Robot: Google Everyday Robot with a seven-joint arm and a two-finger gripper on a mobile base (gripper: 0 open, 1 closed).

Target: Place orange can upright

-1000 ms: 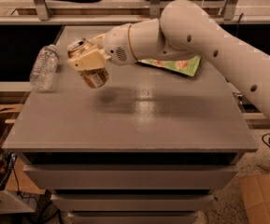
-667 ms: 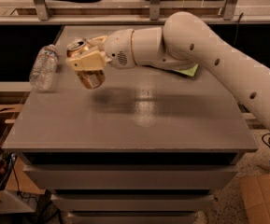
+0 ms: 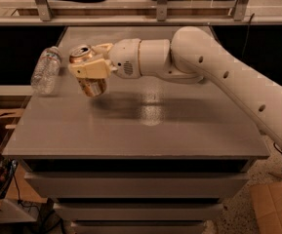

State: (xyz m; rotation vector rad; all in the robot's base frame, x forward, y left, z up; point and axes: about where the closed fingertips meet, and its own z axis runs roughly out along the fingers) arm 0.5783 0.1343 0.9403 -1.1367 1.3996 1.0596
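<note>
The orange can (image 3: 90,84) is held in the air above the left part of the grey table (image 3: 135,130), nearly upright and leaning a little, its silver top (image 3: 81,53) tilted toward the upper left. My gripper (image 3: 88,67) is shut on the can's middle, with one cream finger (image 3: 90,69) across its front. The white arm (image 3: 218,77) reaches in from the right. The can's bottom hangs a short way above the table surface.
A clear plastic water bottle (image 3: 46,69) lies on its side at the table's left edge, just left of the can. A shelf rail (image 3: 140,18) runs behind the table. Cardboard boxes (image 3: 274,206) sit on the floor at right and left.
The arm has swung lower and across, now covering the green packet at the back right. The can stays gripped at about the same spot, turned slightly more upright.
</note>
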